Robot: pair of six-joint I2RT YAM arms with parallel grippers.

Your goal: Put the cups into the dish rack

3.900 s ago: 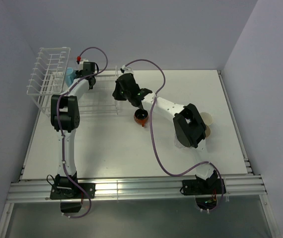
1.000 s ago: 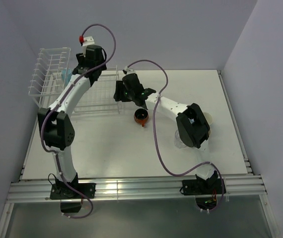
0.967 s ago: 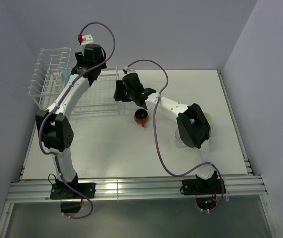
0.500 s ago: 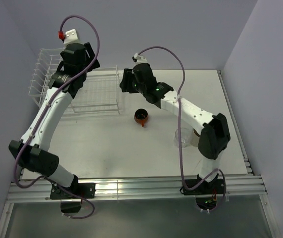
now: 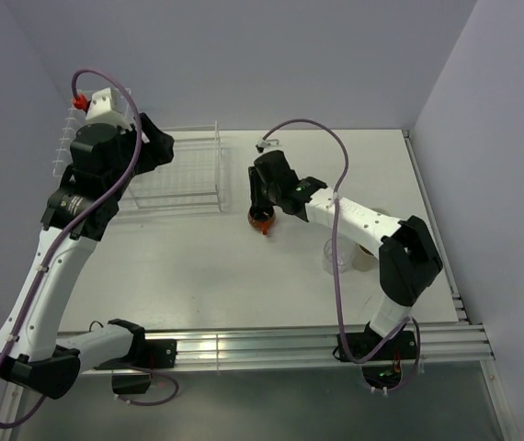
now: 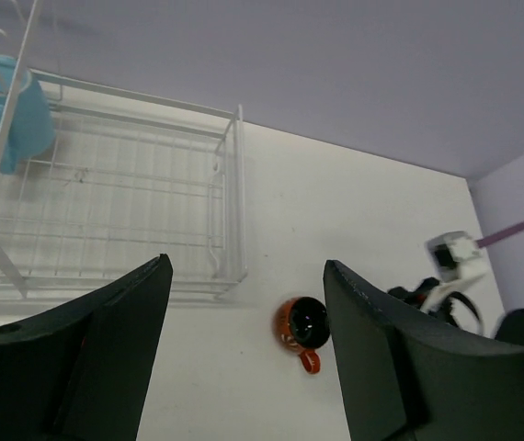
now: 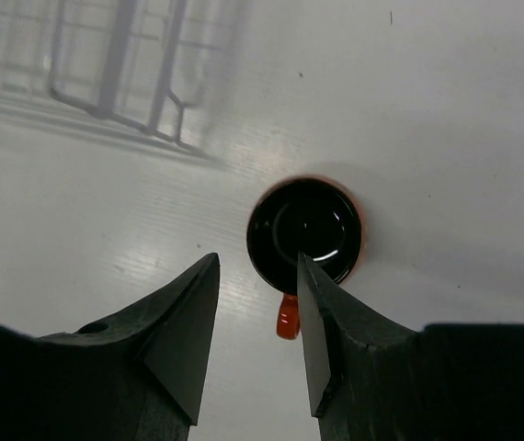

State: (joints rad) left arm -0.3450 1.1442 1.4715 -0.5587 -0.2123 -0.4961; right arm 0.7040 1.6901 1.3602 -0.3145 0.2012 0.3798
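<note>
White table [image 5: 198, 266], right gripper [image 7: 256, 266] narrowly parted, poised over red-orange cup [image 7: 305, 230]

Red-orange cup [image 7: 304, 230] upright near white wire rack [image 6: 230, 211]; light blue mug [image 6: 14, 106] inside it; clear tumbler [image 5: 337, 256] well apart

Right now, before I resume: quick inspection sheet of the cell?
Surface: white table, a few tiny specks near the red-orange cup.
Job's things: dish rack at far left, one light blue mug inside it; red-orange cup, clear tumbler and beige cup on the table; no second mug in view.
Clutter: nothing seen.
Grippers: left gripper open, empty, held high; right gripper open, above the red-orange cup.
Cables: purple cables, one on each arm, looping free.
Surroundings: plain lavender walls; metal rail at the near edge.
</note>
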